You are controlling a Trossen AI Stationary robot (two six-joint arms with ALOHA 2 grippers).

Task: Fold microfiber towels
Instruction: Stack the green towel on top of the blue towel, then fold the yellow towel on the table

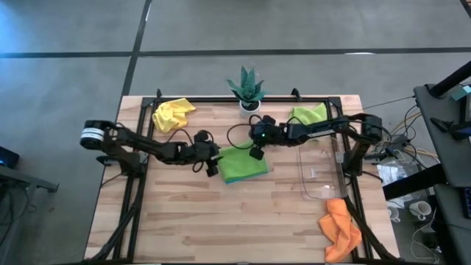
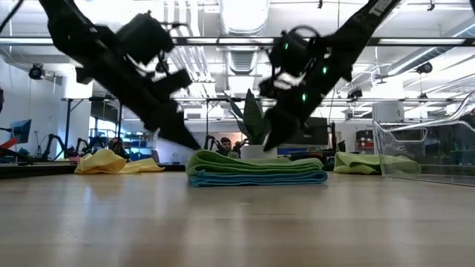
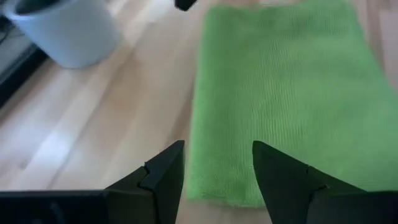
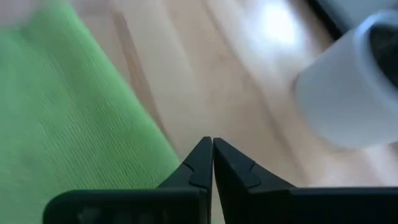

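Light wooden desk (image 1: 184, 221), mid-desk a folded lime green microfiber towel (image 1: 243, 163) stacked on a light blue one (image 2: 256, 179), left gripper (image 1: 212, 163) at its left edge with fingers apart, empty, right gripper (image 1: 256, 153) at its back edge, fingers together, empty.

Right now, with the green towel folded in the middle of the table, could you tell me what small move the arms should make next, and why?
Probably lift both arms clear. The green towel lies folded flat on a blue one; the right tool is shut on nothing beside it, and the left tool is open at its edge. The yellow towel is crumpled near the left arm, a likely next pick.
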